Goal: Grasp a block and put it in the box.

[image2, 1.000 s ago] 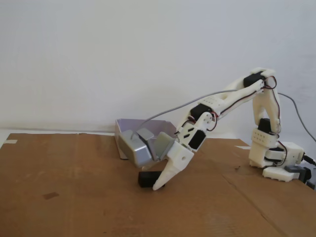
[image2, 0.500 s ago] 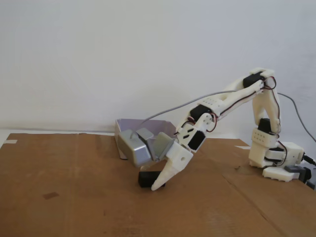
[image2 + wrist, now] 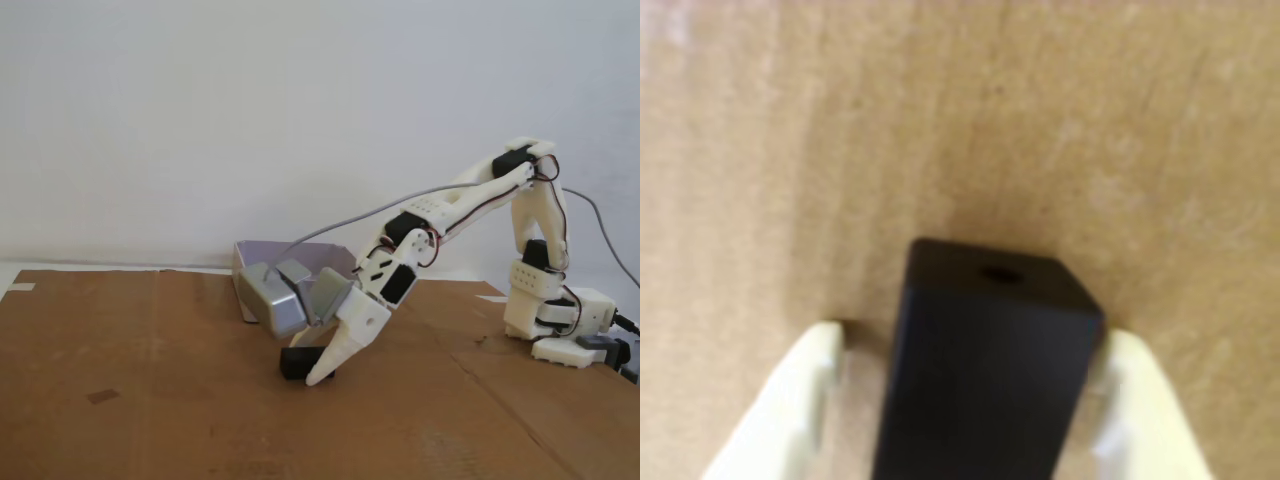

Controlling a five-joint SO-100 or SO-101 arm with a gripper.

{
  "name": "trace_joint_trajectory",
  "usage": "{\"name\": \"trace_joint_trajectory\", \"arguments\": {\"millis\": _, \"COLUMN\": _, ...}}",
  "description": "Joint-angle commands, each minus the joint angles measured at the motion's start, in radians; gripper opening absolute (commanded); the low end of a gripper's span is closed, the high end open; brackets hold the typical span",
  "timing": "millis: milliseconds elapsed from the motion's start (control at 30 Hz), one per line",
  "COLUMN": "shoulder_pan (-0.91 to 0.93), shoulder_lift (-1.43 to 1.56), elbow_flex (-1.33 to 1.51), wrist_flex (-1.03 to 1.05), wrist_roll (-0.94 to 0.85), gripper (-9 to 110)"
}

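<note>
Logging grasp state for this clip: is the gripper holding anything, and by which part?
Not clearly: the block lies between the jaws, a gap showing on its left side, so a hold cannot be confirmed.

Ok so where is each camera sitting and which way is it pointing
Wrist view: rides on the arm just above the gripper, looking down at the cardboard; the block fills the middle, with a white fingertip either side of it.
Fixed view: stands off the table at a low height, looking across the cardboard toward the white wall; it shows the whole arm from base to gripper, with the box behind it.
Shared: the block, the gripper and the cardboard.
</note>
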Motion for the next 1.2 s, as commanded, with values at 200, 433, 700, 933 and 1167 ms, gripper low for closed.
{"name": "trace_joint_trajectory", "arguments": {"millis": 200, "shoulder_pan": 0.005, "shoulder_lift": 0.015, "elbow_flex": -0.084, "wrist_flex": -0.034, "wrist_roll": 0.012, "gripper": 27}}
{"name": "trace_joint_trajectory", "arguments": {"millis": 433, "shoulder_pan": 0.005, "shoulder_lift": 0.008, "elbow_flex": -0.084, "wrist_flex": -0.034, "wrist_roll": 0.012, "gripper": 27}}
{"name": "trace_joint_trajectory", "arguments": {"millis": 700, "shoulder_pan": 0.005, "shoulder_lift": 0.008, "elbow_flex": -0.08, "wrist_flex": -0.032, "wrist_roll": 0.012, "gripper": 26}}
{"name": "trace_joint_trajectory", "arguments": {"millis": 933, "shoulder_pan": 0.005, "shoulder_lift": 0.006, "elbow_flex": -0.078, "wrist_flex": -0.026, "wrist_roll": 0.012, "gripper": 9}}
{"name": "trace_joint_trajectory", "arguments": {"millis": 1167, "shoulder_pan": 0.005, "shoulder_lift": 0.006, "elbow_flex": -0.078, "wrist_flex": -0.026, "wrist_roll": 0.012, "gripper": 6}}
